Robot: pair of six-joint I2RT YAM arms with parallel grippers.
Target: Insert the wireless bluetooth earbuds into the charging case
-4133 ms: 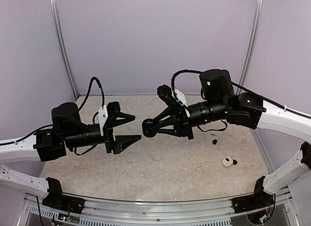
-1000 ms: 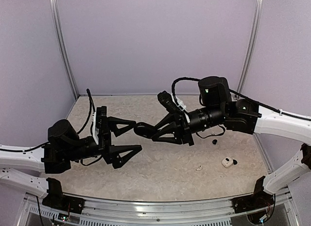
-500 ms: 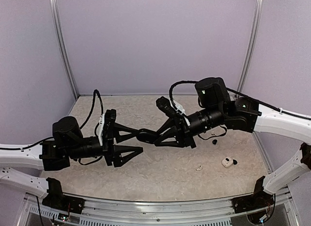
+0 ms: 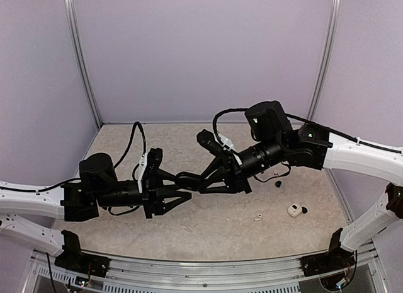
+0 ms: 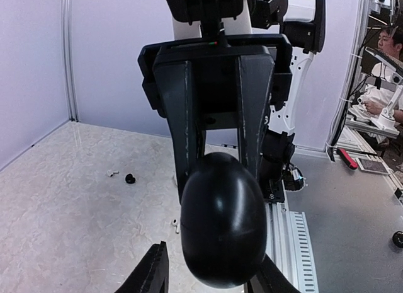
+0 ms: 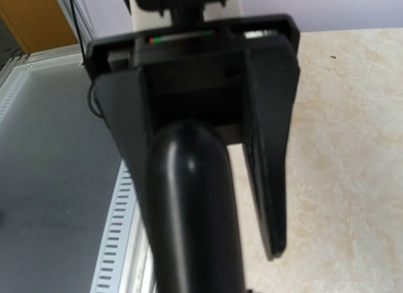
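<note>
My right gripper [image 4: 192, 179] is shut on a glossy black oval charging case [image 4: 183, 178] and holds it above the table's middle. In the left wrist view the case [image 5: 223, 227] fills the centre, clamped between the right gripper's fingers [image 5: 187, 135]. My left gripper [image 4: 178, 188] is open, with one finger [image 5: 150, 275] on each side of the case. The case also fills the right wrist view [image 6: 189, 211]. On the table lie a black earbud [image 4: 278, 184], a white earbud [image 4: 257, 217], and another black earbud [image 4: 304, 210] beside a white case [image 4: 293, 210].
The left wrist view shows a white earbud [image 5: 112, 173], a black earbud [image 5: 130, 178] and another white earbud [image 5: 174, 225] on the marbled table top. A slotted metal rail [image 4: 208, 271] runs along the near edge. Purple walls enclose the back and sides.
My right gripper has carried the black case left and lower. My left gripper has moved right towards it, so its open fingers now stand on either side of the case.
</note>
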